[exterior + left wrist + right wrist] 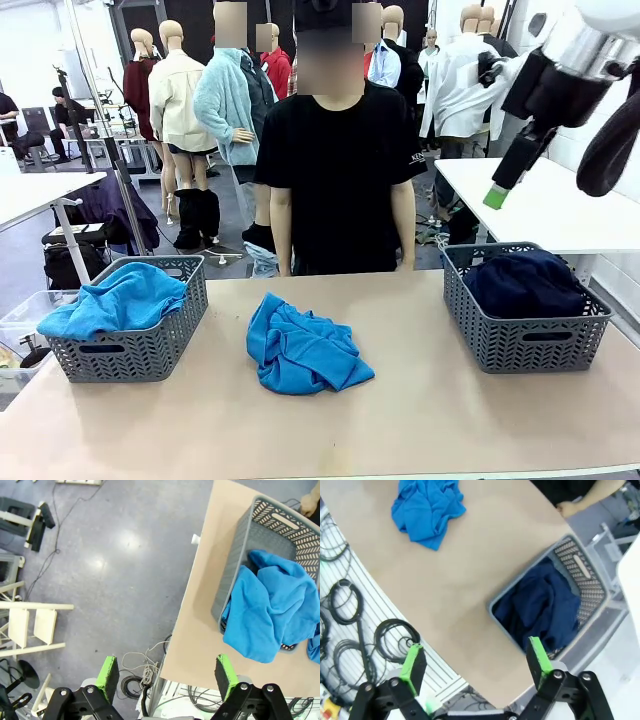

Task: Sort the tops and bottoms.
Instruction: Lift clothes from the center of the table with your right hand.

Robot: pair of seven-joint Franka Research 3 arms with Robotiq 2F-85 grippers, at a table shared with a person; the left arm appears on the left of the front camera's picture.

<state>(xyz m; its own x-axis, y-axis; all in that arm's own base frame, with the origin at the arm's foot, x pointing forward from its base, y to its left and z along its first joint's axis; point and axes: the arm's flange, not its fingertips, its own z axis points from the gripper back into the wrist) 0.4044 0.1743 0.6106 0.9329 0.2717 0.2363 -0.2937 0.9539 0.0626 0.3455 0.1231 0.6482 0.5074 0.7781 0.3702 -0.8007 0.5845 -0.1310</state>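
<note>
The counter is a pale tan surface with a person in a black T-shirt standing at its far edge. Two grey mesh baskets stand on it, one at each end. The left basket holds one bright blue top, crumpled, with part of it draped over the basket's rim, as the left wrist view shows. The right basket holds a dark navy heap of bottoms; how many garments make up the heap cannot be told. A second blue top lies loose and crumpled on the bare counter between the two baskets, touching neither. That makes two tops counted, one in a basket and one out.

The right claw hangs high above the right basket, well clear of it, with one green-tipped finger visible from the front. In the right wrist view its two green pads stand wide apart with nothing between them, looking down on the navy heap and the loose top. The left claw is likewise spread wide and empty, its pads hanging over the floor beside the counter's edge, near the left basket.

Small white lettering sits on the person's sleeve, too small to read.
</note>
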